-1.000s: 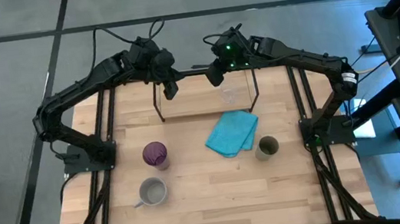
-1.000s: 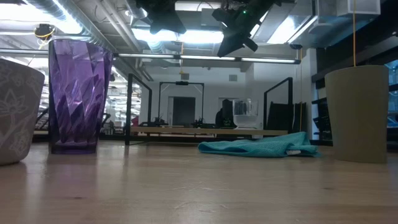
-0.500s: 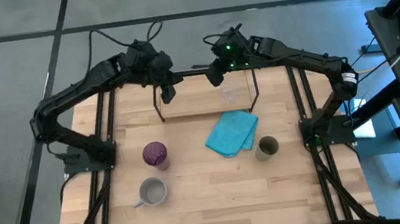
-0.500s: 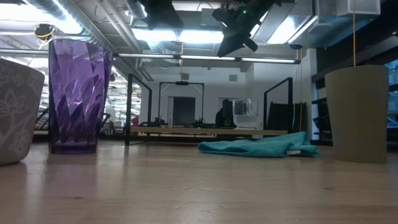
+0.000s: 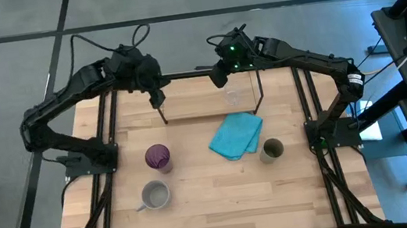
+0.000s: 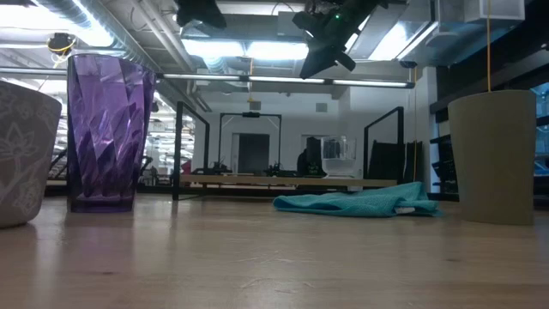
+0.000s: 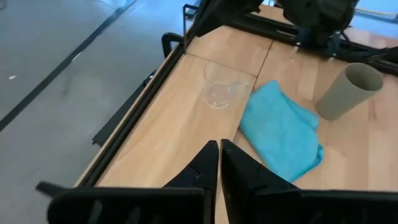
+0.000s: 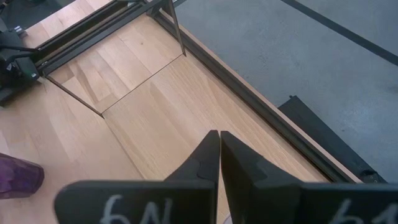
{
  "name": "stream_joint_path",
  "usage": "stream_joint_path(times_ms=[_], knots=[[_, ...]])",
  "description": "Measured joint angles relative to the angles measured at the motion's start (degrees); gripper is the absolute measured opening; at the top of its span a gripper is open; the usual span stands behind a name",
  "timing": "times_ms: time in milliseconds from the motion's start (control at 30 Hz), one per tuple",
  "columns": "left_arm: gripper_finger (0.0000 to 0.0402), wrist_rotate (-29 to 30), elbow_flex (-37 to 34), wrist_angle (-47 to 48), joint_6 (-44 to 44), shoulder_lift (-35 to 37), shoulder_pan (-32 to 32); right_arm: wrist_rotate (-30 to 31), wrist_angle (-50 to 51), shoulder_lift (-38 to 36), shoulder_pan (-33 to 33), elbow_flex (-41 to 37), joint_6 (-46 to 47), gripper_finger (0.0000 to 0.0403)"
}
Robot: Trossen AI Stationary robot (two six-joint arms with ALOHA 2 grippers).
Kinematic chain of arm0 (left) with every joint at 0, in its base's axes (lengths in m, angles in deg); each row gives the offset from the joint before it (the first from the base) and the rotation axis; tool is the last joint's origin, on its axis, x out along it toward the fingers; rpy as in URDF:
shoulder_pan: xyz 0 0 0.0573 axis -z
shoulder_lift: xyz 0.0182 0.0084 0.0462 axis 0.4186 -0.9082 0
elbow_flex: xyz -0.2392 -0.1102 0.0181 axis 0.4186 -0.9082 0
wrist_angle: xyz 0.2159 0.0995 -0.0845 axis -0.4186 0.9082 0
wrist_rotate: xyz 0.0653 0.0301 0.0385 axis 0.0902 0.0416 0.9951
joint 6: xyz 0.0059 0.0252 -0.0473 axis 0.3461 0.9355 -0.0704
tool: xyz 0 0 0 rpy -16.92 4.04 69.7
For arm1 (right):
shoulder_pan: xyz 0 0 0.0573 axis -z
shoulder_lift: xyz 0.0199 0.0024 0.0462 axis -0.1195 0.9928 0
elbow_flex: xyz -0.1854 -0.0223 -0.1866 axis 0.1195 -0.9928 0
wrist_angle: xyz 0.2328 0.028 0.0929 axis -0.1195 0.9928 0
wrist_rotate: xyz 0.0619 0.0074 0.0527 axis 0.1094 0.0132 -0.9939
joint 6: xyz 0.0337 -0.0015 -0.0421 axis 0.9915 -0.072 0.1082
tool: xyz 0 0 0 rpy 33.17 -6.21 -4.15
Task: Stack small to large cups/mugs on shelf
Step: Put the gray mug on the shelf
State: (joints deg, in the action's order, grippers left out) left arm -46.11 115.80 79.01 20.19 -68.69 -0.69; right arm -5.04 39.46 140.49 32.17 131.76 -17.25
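While the clear glass (image 5: 231, 97) sits on the shelf (image 5: 212, 116), left claw (image 5: 158, 100) and right claw (image 5: 216, 75) hover clenched, empty.

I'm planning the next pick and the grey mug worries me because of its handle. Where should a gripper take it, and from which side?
Judging by the high view, the grey mug stands upright, mouth open, with its handle toward the table's left front. I would come straight down and pinch the rim wall on the side opposite the handle, one finger inside. The purple tumbler stands close behind, so the front side looks freer.
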Motion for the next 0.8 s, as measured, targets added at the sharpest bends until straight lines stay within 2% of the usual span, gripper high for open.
stream_joint_path(times_ms=[133,300,567,800], knots=[[0.0011,2.3,-0.4,5.8,-0.3,1.9,0.0,0.0,0.0,0.0,0.0,0.0,-0.1,0.0017],[0.0011,1.9,-6.8,6.1,-3.3,7.0,1.5,0.0,0.0,0.0,0.0,0.0,-0.1,0.0017],[0.0011,1.8,-18.4,5.7,-15.4,21.2,7.1,0.0,0.0,0.0,0.0,0.0,0.0,0.0017],[0.0011,-1.2,-23.0,10.4,-28.2,30.6,13.7,0.0,0.0,0.0,0.0,0.0,-0.1,0.0017]])
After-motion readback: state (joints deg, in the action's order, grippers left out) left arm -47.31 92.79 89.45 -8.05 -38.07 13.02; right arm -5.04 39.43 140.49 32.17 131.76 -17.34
